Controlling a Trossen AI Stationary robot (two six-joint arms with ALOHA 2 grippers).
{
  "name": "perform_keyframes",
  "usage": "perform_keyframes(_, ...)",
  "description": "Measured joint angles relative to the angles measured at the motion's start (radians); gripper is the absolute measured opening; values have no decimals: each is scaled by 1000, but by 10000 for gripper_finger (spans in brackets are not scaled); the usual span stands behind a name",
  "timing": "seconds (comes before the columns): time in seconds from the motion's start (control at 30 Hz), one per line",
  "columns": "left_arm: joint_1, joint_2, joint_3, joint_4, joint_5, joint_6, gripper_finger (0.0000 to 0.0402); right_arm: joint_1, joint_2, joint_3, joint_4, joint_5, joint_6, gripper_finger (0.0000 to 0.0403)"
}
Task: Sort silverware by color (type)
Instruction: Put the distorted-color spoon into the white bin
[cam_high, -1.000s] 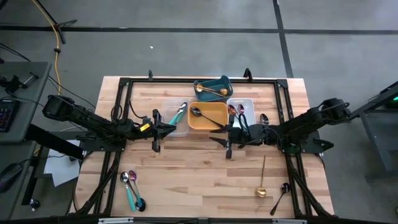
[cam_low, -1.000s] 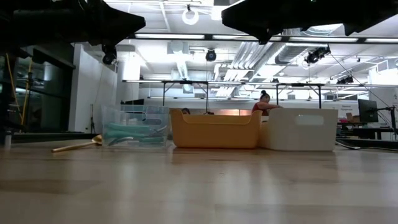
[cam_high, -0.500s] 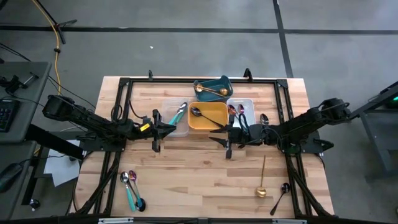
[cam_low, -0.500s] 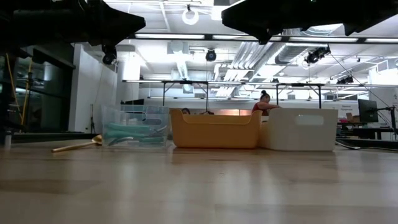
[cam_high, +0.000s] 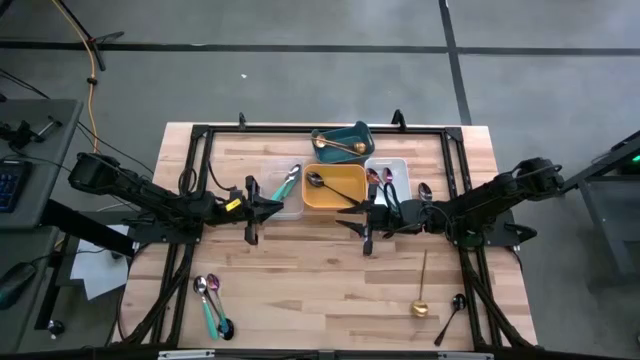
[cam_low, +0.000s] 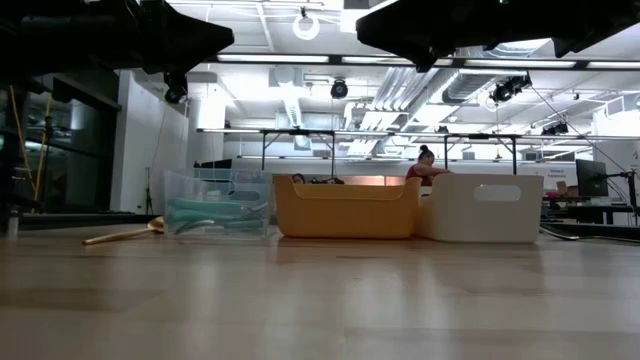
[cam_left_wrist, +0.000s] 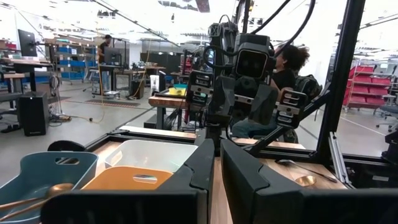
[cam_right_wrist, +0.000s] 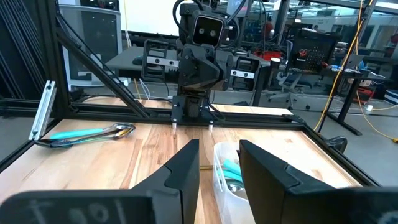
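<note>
Four trays stand at the far middle. The clear tray (cam_high: 285, 197) holds two teal-handled spoons (cam_high: 288, 180), the yellow tray (cam_high: 335, 188) a black spoon (cam_high: 318, 181), the teal tray (cam_high: 342, 142) two gold spoons (cam_high: 338, 146), and the white tray (cam_high: 388, 176) pink-purple spoons (cam_high: 378, 177). Loose silverware lies on the table: teal-handled and pink spoons (cam_high: 210, 300) near left, a gold spoon (cam_high: 422, 290) and a black spoon (cam_high: 450, 315) near right. My left gripper (cam_high: 272, 207) hovers shut beside the clear tray. My right gripper (cam_right_wrist: 219, 168) hovers open before the yellow tray, holding nothing.
A black frame (cam_high: 205, 135) runs round the table's edges. One more spoon (cam_high: 424, 190) lies right of the white tray. The two arms face each other across the table's middle, and bare wood (cam_high: 320, 280) lies between the loose spoons. A person (cam_low: 424, 165) sits in the room beyond.
</note>
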Motion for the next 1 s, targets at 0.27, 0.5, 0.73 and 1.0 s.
perform_keyframes(0.27, 0, 0, 0, 0, 0, 0, 21, 0, 0, 0, -4, 0, 0, 108)
perform_keyframes(0.5, 0, 0, 0, 0, 0, 0, 21, 0, 0, 0, -15, 0, 0, 108)
perform_keyframes(0.73, 0, 0, 0, 0, 0, 0, 21, 0, 0, 0, -15, 0, 0, 108)
perform_keyframes(1.0, 0, 0, 0, 0, 0, 0, 21, 0, 0, 0, -15, 0, 0, 108)
